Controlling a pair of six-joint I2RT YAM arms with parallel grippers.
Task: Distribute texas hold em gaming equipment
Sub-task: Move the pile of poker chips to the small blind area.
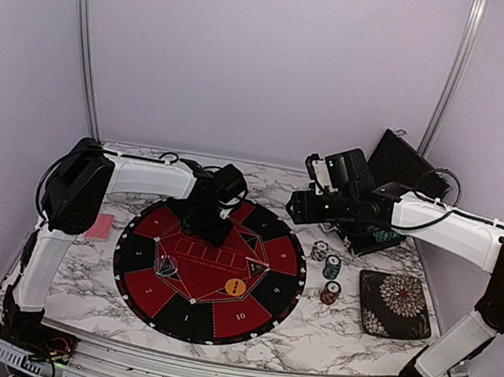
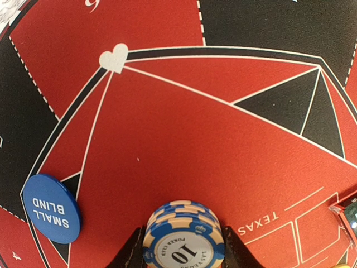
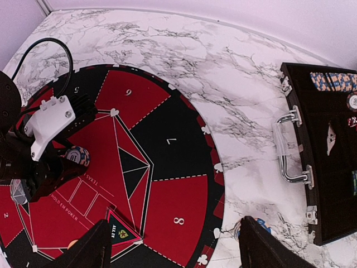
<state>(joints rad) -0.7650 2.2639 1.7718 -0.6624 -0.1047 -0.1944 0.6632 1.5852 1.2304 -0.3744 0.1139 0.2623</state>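
Round red-and-black felt poker mat (image 1: 210, 268) taken as landmark on the marble-patterned bench (image 1: 325, 337).

Nearest, toward the mat's near-right part: small orange round button disc (image 1: 235, 287), lying flat.

Just right of the mat, on bare marble: three short stacks of striped poker chips (image 1: 331, 267), close together but apart from one another. Right of those, a dark square flower-patterned tray (image 1: 394, 305).

Over the mat's centre-left: left hand (image 2: 184, 248), closed on a blue-and-cream striped chip stack (image 2: 184, 234), one finger on each side, top face reading "10". Stack upright, axis vertical, low over the red centre field; contact with the felt not certain. Blue round "SMALL BLIND" button disc (image 2: 51, 207) flat on the felt just left of that grip, apart from it.

Beyond the mat's right edge: right hand (image 3: 173, 245), fingers spread wide, nothing between them, hovering above the bench. Black hinged case (image 3: 326, 151) open farther right, more chips in its tray.

Judgement: left hand clearly nearer the mat's seats; setting-down likely turns on lowering the stack straight along its vertical axis, clear of the blue disc.
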